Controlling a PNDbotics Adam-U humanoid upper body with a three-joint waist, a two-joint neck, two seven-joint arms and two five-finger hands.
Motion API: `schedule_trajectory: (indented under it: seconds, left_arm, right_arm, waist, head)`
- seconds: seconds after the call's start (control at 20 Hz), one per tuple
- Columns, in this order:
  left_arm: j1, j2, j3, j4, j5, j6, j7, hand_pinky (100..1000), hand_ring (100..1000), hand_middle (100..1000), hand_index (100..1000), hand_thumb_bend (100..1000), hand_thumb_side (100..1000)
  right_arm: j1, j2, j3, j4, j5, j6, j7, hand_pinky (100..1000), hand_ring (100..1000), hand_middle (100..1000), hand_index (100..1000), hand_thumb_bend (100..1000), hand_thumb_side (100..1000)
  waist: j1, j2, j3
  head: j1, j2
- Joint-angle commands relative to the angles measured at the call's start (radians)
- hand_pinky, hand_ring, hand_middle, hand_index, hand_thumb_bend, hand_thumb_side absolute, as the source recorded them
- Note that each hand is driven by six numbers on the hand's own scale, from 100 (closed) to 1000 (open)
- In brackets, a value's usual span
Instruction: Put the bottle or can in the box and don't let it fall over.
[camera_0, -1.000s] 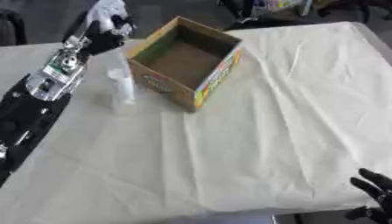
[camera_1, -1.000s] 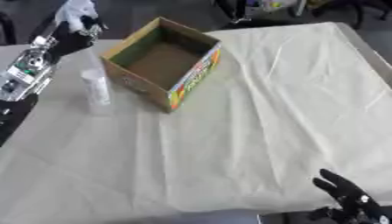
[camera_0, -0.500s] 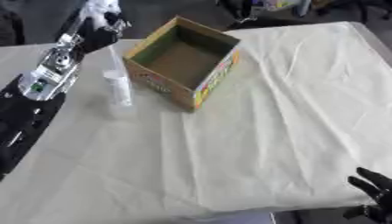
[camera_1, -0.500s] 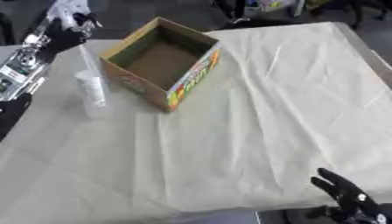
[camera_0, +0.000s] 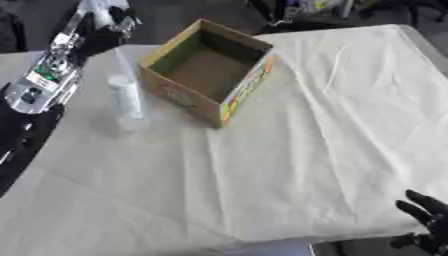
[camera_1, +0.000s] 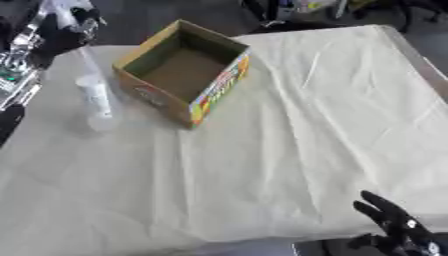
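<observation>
Bottle (camera_0: 125, 98) is held tilted by the left hand, just left of the open box (camera_0: 208, 70), apart from it; not yet inside. Left hand (camera_0: 107, 25) is raised near the table's far edge, holding the bottle; fingers blurred. Right hand (camera_1: 392, 220) idle at lower right, fingers spread, holding nothing, partly cut off

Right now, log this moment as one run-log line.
bottle: tilted, held in left hand, left of box | box: open, empty | left hand: holding bottle | right hand: idle, open
</observation>
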Motion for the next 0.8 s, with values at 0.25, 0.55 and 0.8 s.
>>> schedule_trajectory:
  seconds: [0.25,0.55,0.8]
  left_arm:
    - [-0.007,0.067,0.039,-0.096,0.055,0.002,0.030,822,727,161,492,100,285]
    - [-0.065,0.080,0.019,-0.116,0.064,0.009,0.074,813,717,163,493,100,287]
    - [-0.134,0.068,-0.021,-0.080,0.035,0.007,0.118,809,714,165,494,100,292]
  right_arm:
    - [-0.001,-0.012,-0.002,-0.013,0.006,-0.007,0.005,654,1000,1000,1000,100,470]
    - [0.001,-0.011,0.005,-0.011,0.010,-0.009,0.005,654,1000,1000,1000,100,470]
    - [-0.002,-0.015,0.017,-0.011,0.008,-0.009,0.005,654,1000,1000,1000,100,470]
  waist:
    - [-0.002,-0.010,0.003]
    - [-0.003,-0.010,-0.004]
    - [-0.003,-0.006,-0.024]
  head:
    - [-0.024,-0.007]
    - [-0.042,-0.040]
    - [-0.055,-0.080]
